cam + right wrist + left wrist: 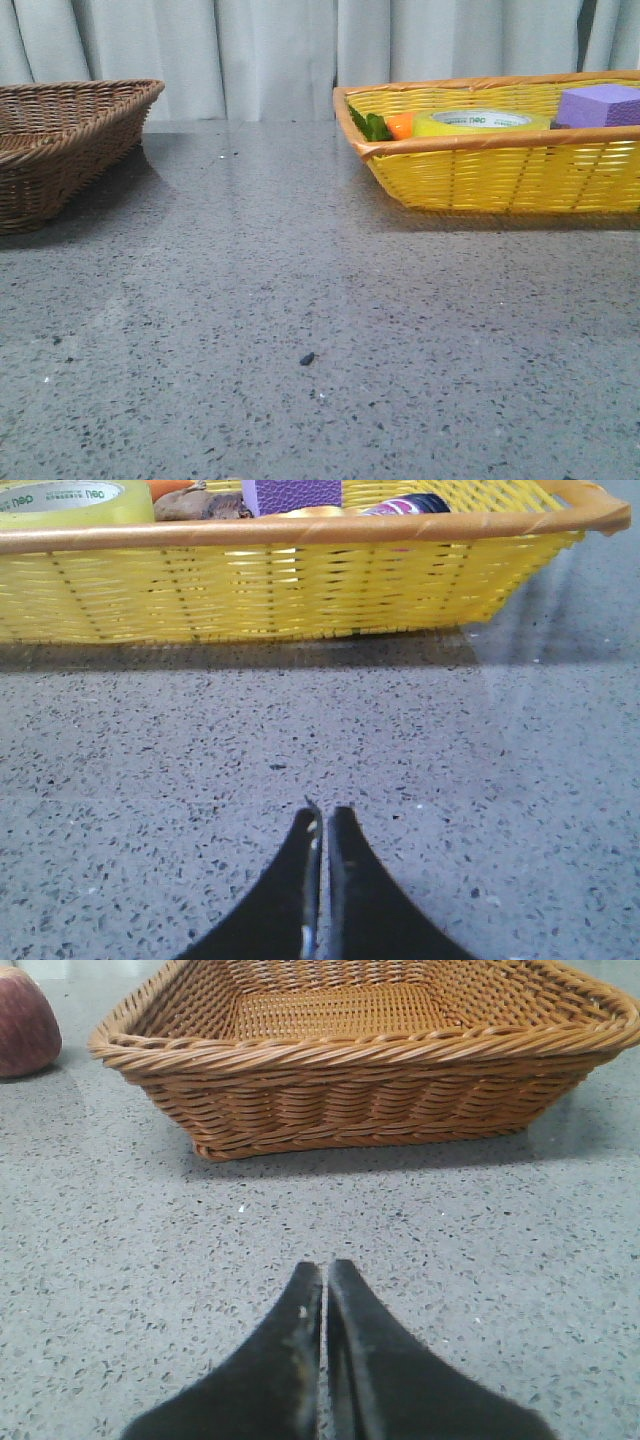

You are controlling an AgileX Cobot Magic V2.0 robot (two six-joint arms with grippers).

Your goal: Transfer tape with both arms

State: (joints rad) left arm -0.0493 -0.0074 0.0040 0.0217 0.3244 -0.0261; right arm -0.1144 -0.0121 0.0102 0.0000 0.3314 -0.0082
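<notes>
The yellow tape roll [478,122] lies flat in the yellow basket [500,180] at the back right, between an orange carrot [399,125] and a purple block [600,104]. It also shows in the right wrist view [70,502], inside the basket [300,580]. My right gripper [324,812] is shut and empty, low over the table, short of the basket. My left gripper [326,1266] is shut and empty, facing the empty brown wicker basket [370,1070]. Neither gripper shows in the front view.
The brown basket [60,140] stands at the back left. A reddish round object [25,1022] lies beside it in the left wrist view. A small dark speck [307,357] lies on the grey table. White curtains hang behind.
</notes>
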